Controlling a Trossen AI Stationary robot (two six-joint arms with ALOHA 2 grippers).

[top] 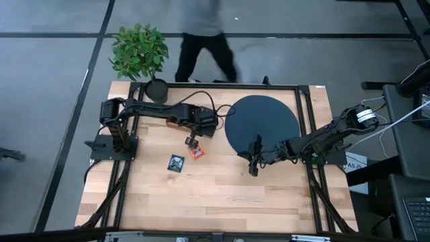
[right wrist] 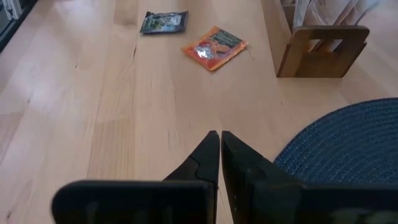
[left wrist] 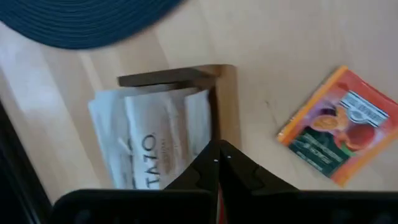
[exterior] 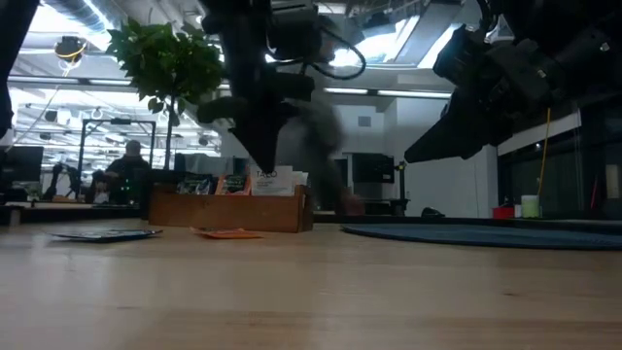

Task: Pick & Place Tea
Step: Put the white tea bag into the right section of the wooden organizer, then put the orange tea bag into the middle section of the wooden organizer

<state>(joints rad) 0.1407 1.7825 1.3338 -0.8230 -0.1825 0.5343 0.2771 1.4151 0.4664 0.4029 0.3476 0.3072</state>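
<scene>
Two sachets loose on the table

Red-orange sachet (top: 196, 153) and dark green sachet (top: 176, 163) lie flat, left of centre. Left gripper (top: 192, 142), fingers together, hovers just beside the red-orange one, by the wooden tray (right wrist: 321, 48). Right gripper (top: 253, 169), fingers together, at the black disc's (top: 265, 121) near edge.

My pale wooden worktop (top: 222, 195) stands on a grey floor (top: 47, 101) crossed by dark lines. A leafy potted plant (top: 139, 52) sits at its far left corner, and a person (top: 201, 40) walks just beyond the far edge. Bright ceiling lights (exterior: 389, 44) glow across the room behind.
</scene>
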